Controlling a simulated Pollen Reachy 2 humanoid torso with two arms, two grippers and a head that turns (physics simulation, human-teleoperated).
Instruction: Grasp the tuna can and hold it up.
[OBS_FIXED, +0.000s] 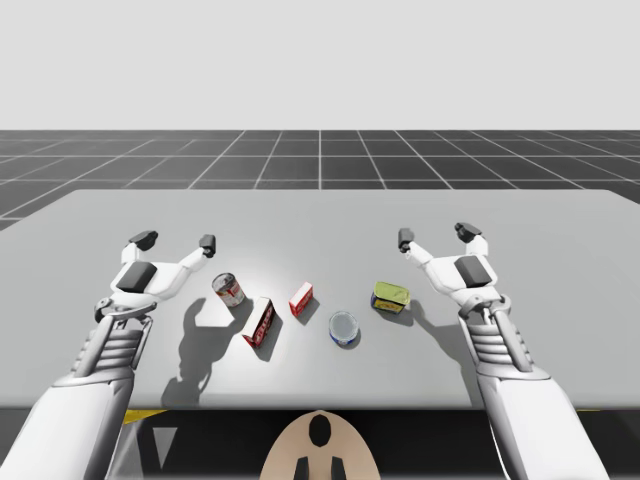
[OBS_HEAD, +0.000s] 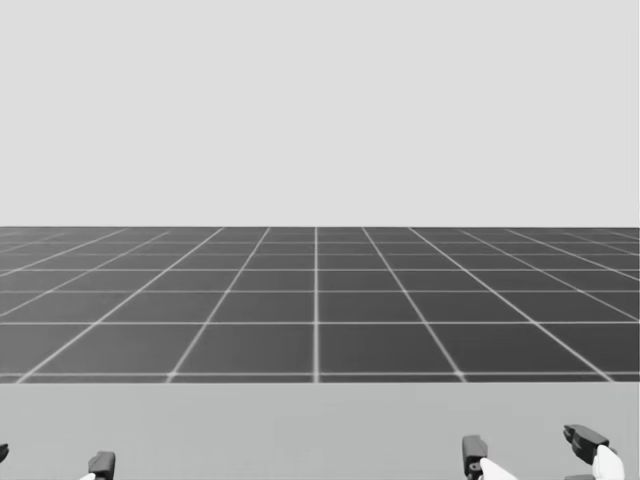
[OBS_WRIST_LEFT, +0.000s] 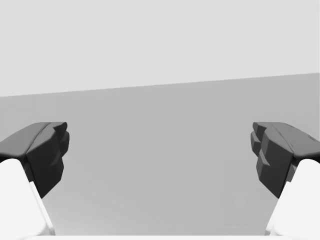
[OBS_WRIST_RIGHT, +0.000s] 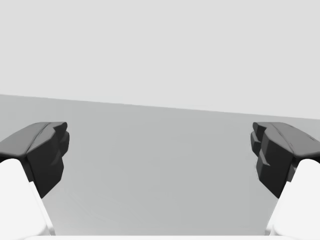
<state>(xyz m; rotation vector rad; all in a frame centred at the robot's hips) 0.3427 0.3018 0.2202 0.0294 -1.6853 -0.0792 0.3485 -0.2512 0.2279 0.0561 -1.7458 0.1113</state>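
No legible text or signs

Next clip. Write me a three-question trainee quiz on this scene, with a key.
1. True or false: the low round blue can with a silvery lid stands on the grey table, touched by neither gripper.
2. Which lies nearest the right gripper? A the flat yellow-green tin; B the upright red-and-white can; C the long dark red box.
3. How many things rest on the table?
Key: 1 true; 2 A; 3 five.
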